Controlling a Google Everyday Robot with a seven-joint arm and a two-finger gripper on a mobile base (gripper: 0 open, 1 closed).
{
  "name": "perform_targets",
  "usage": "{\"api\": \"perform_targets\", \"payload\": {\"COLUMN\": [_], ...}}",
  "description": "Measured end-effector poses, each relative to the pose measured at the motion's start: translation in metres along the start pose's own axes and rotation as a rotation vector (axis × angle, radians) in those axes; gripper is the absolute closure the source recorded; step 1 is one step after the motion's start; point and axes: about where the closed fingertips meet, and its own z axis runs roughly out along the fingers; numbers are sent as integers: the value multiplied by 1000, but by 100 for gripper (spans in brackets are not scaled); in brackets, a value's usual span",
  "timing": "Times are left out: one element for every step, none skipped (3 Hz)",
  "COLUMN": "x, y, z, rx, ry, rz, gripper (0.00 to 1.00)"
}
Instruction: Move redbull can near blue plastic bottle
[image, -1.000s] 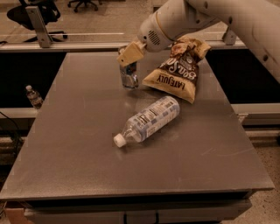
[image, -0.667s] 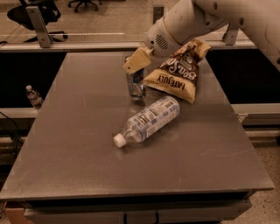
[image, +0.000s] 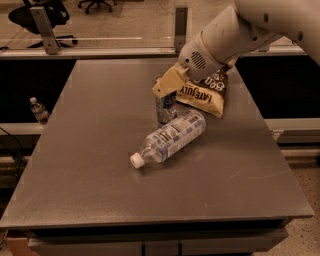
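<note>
Far to the left of the blue plastic bottle (image: 172, 137), a large clear water bottle with a blue-and-white label, a tiny clear bottle (image: 38, 110) stands upright off the flat grey surface (image: 100, 195), lower than its top and beside its left edge. The blue plastic bottle itself lies on its side around the middle of the surface. Its white screw cap (image: 135, 160) points to the near left and its base to the far right.

Just behind the bottle's middle stands the redbull can (image: 165, 109), a slim silver metal drink can with blue panels. It is upright and so close to the bottle that I cannot tell whether the two touch. The tan pincer (image: 164, 91) sits on top of this can, above and behind the bottle, and it is pinching the can's upper end, which it hides.

Behind the bottle's base and to the right of the can lies a crumpled yellow-and-brown snack bag (image: 202, 94) with large printed letters. The bag's left edge is just beside the can. The thick white robot arm (image: 235, 30) slopes up from the pincer over the bag, toward the far right of the bottle, and crosses in front of the bag's top.
</note>
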Motion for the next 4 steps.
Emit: {"api": "perform_targets", "payload": {"x": [10, 10, 9, 8], "y": [2, 3, 4, 5], "z": [0, 0, 1, 2], "rx": [9, 8, 5, 3], "ry": [-7, -7, -6, -5], "rz": [24, 24, 21, 18], "gripper": [100, 74, 51, 28]}}
